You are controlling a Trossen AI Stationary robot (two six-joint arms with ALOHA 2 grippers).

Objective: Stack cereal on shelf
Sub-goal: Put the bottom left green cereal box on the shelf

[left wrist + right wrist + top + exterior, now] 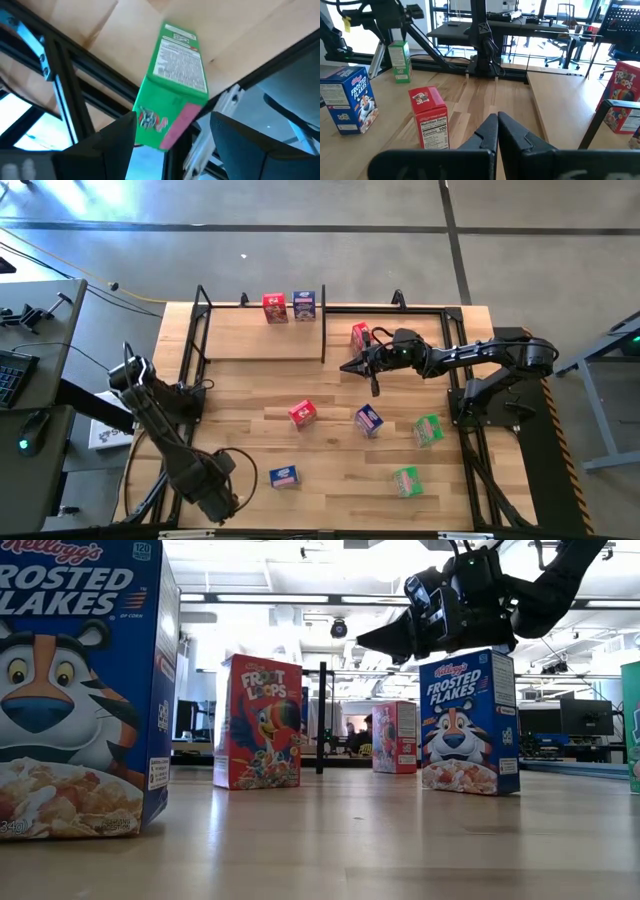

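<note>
so far two cereal boxes point(289, 307) stand on the shelf point(262, 340); six remain out on the table; left gripper point(170, 145) loosely straddles a green box point(176, 75), right gripper point(497, 131) closed, empty.

Both arms are basically all black, chunky tube links joined by rounded joint housings. The left arm point(165, 435) has a black cable looping out around its lower end near the wrist. The right arm point(480, 360) sits on a boxy black base and has thin dark cables running over its forearm; a small green light glows on the wrist block. The right gripper point(497, 131) has two matte black wedge-shaped fingers tapering to points. The left gripper point(172, 137) has broad flat black fingers point(240, 145) with squared edges.
</note>
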